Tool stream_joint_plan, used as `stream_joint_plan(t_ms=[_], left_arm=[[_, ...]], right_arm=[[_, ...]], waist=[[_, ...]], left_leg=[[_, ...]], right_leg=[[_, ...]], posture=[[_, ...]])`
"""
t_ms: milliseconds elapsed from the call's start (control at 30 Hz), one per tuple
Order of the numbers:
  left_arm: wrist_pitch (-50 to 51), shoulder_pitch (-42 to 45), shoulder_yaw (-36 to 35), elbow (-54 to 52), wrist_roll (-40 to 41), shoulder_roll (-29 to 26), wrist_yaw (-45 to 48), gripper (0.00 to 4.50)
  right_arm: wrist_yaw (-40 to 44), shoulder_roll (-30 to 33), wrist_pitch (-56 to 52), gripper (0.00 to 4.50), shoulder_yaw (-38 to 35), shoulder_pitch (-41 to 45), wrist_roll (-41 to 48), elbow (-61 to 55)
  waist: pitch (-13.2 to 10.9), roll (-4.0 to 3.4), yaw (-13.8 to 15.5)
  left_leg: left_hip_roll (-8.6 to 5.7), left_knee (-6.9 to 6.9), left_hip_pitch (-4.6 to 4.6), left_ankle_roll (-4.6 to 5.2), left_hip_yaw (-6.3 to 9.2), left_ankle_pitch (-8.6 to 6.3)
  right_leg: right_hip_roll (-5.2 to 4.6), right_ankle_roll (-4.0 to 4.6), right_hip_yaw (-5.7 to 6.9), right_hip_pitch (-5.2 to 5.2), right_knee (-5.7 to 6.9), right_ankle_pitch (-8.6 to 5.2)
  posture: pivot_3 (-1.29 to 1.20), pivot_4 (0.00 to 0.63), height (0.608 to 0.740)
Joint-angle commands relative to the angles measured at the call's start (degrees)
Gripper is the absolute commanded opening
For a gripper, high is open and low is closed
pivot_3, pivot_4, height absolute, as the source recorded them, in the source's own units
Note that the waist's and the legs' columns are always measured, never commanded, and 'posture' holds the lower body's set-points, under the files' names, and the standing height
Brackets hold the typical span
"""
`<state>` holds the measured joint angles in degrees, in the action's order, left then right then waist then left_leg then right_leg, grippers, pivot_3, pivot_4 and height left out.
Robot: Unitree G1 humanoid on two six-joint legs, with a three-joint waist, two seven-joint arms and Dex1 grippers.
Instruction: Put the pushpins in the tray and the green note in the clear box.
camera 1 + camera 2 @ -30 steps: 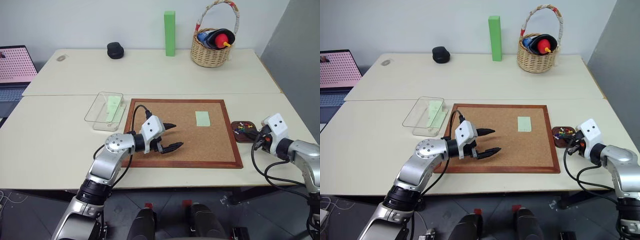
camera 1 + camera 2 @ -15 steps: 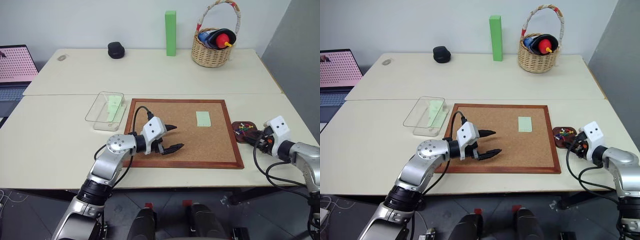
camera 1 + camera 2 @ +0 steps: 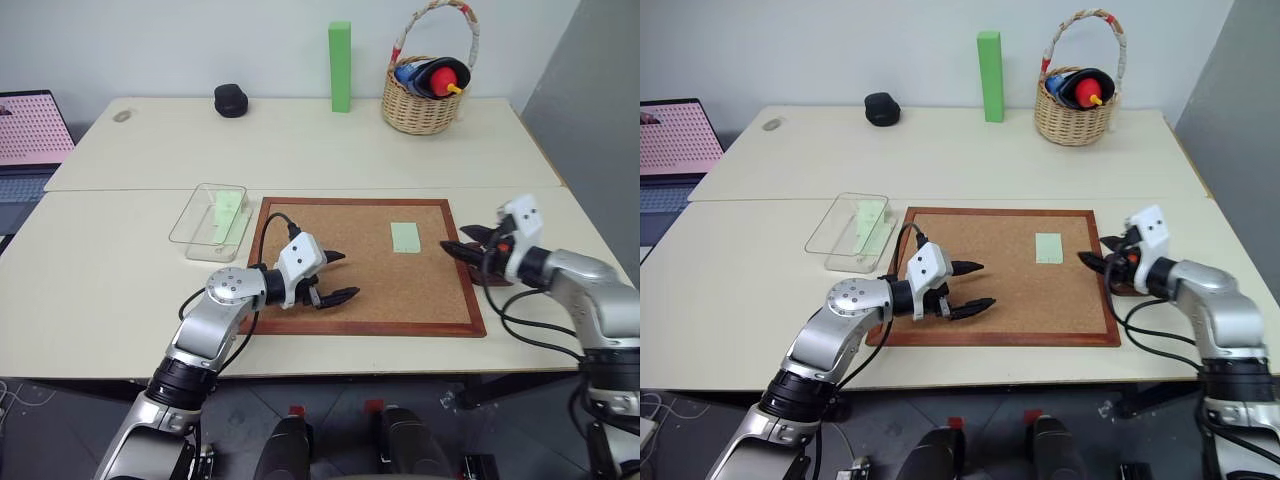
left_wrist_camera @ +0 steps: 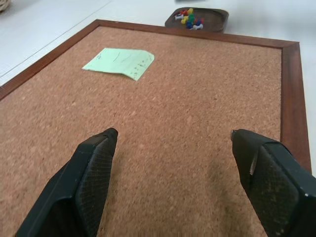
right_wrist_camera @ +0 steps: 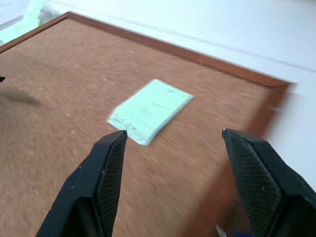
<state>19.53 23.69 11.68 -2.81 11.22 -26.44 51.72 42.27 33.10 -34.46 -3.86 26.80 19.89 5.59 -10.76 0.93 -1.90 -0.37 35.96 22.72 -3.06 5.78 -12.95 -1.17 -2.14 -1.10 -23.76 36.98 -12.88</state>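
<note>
Green note lies on corkboard just ahead of right tool, fingers spread wide, empty.

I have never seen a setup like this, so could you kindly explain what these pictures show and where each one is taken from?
It is a humanoid robot with two arms. Two pictures come from its head, looking down at a table; two come from its wrists. Both the left gripper and the right gripper are open and hold nothing. On the corkboard lies the green note. The pushpins sit in the tray beside the board. The clear box, with a pale green slip inside, lies on the other side.
</note>
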Motion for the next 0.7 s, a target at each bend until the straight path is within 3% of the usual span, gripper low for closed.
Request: stream_joint_plan(t_ms=[33,200,700], left_arm=[[0.5,-0.5,-2.4,-3.4,0.9,-1.4,-0.9,3.91],[1.0,-2.3,-3.4,-4.5,1.0,-2.7,-1.4,3.91],[0.5,-2.9,-3.7,-4.3,0.4,-3.3,-2.2,3.91]], right_arm=[[-0.4,-1.5,3.1,3.44,1.6,3.3,-2.0,2.9],[-0.6,-2.8,3.2,4.41,4.9,5.4,-4.7,6.5],[3.7,-4.5,-2.9,4.46,10.7,7.7,-5.8,8.4]], waist=[[0.0,-0.01,0.0],[0.0,-0.01,0.1],[0.0,-0.01,-0.2]], left_leg=[[0.00,0.00,0.01,0.00,-0.01,0.00],[-0.01,-0.01,0.03,0.00,0.02,0.00],[0.03,0.01,-0.05,0.00,0.00,0.00]], right_leg=[[0.00,0.00,0.00,0.00,-0.02,0.00],[-0.03,0.01,0.01,-0.01,-0.03,0.00],[0.01,0.02,-0.01,0.01,0.06,0.01]], posture=[[0.00,0.150,0.740],[0.00,0.150,0.740],[0.00,0.150,0.740]])
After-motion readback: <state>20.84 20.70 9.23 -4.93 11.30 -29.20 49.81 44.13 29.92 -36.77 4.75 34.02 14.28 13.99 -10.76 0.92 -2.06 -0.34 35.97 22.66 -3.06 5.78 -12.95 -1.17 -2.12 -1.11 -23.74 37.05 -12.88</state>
